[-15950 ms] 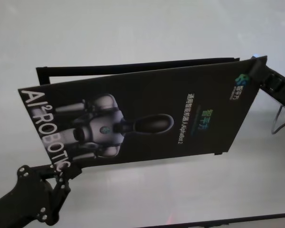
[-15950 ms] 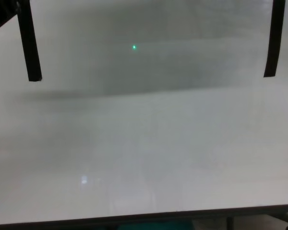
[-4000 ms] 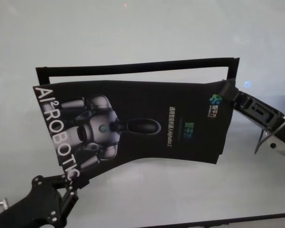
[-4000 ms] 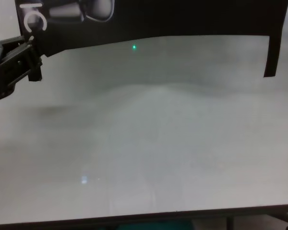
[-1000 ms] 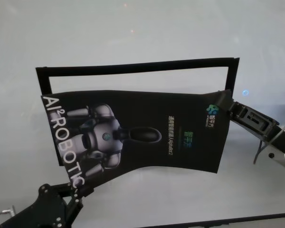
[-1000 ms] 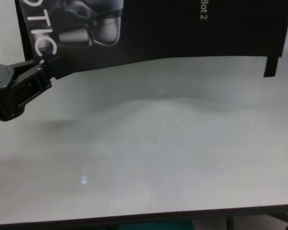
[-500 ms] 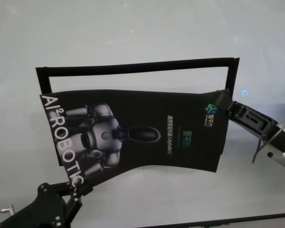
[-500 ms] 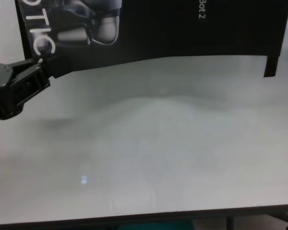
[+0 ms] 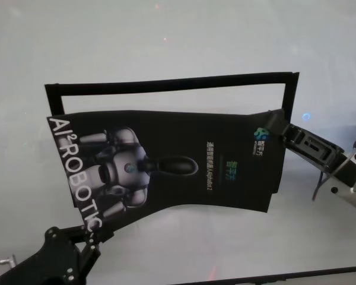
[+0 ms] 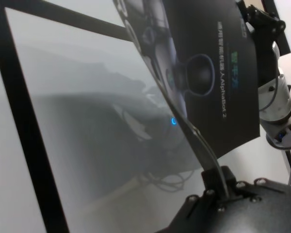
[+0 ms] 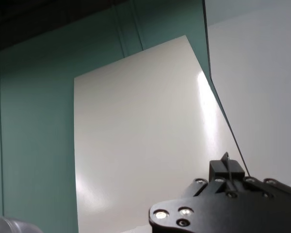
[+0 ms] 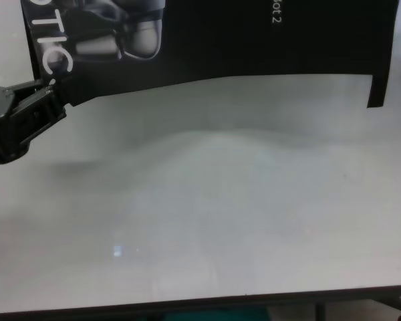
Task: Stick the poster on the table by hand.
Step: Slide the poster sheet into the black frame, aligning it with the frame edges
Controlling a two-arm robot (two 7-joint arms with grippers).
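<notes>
- Our left tool [image 9: 90,237] is clenched on the poster [image 9: 184,160] at its near left corner, just below the white letters; our right tool [image 9: 272,123] pinches the far right corner beside the small coloured logo.
- We hold the poster stretched between the two tools above the surface [image 9: 166,35], inside a black frame of strips [image 9: 172,83] lying flat on it.
- The head view shows the whole sheet: grey-white robot picture on the left, small text in the middle, near edge curving upward.
- The chest view shows only the poster's [image 12: 254,40] lower part, with "TIC" and a "2", the left tool [image 12: 50,90] at its corner, and one black strip [image 12: 381,67] on the right.
- The left wrist view sees the sheet [image 10: 203,63] edge-on, running into the left tool [image 10: 222,182], with the right tool [image 10: 254,14] gripping the far corner.
- The right wrist view shows the poster's pale, glossy back [image 11: 145,131] and its thin edge caught in the right tool [image 11: 226,167].
- Against the head view half a second ago, the sheet has slid slightly left, and the right tool has moved left with it.
- In the chest view the near edge now sits a little higher than half a second ago.
</notes>
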